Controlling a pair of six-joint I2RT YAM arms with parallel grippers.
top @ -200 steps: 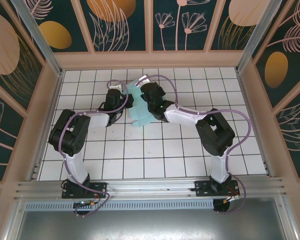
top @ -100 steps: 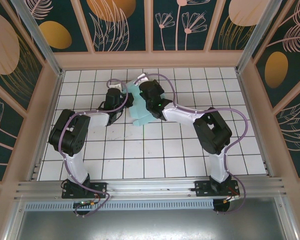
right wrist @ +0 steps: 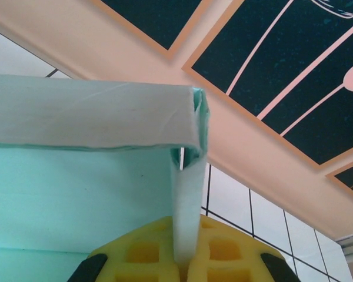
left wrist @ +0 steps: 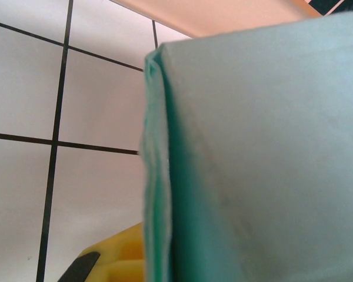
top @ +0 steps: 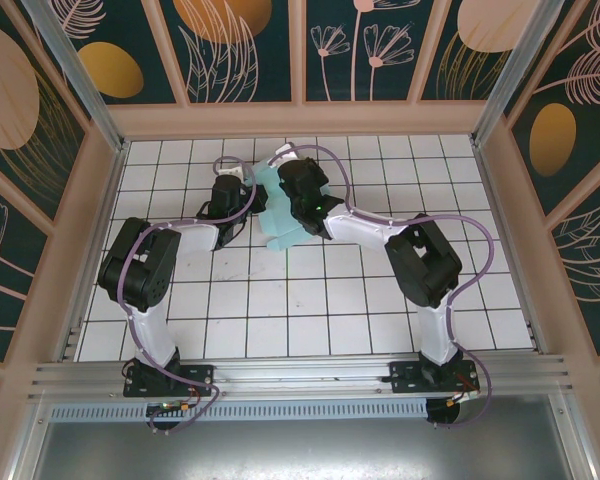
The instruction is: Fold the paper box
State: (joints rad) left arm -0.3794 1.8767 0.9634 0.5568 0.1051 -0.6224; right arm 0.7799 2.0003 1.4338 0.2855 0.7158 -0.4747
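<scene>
The paper box (top: pixel 280 222), pale teal card with raised walls, lies on the white tiles at the back middle, between both grippers. My left gripper (top: pixel 243 197) is at its left side and my right gripper (top: pixel 297 187) at its far right part. In the left wrist view a folded wall of the paper box (left wrist: pixel 253 164) runs down between the jaws beside a yellow finger (left wrist: pixel 115 258); the left gripper (left wrist: pixel 159 267) is shut on it. In the right wrist view the right gripper (right wrist: pixel 185 267) pinches an upright wall of the paper box (right wrist: pixel 187 200) at a folded corner between yellow fingers (right wrist: pixel 142 251).
A peach wooden back wall (top: pixel 300 118) stands close behind the box, and side walls (top: pixel 92 230) enclose the tiled floor (top: pixel 280 320). A metal rail (top: pixel 300 372) with both arm bases runs along the near edge.
My right gripper has closed on the box's upright wall and its forearm has swung slightly left. The box has shifted a little. The left arm has held still.
</scene>
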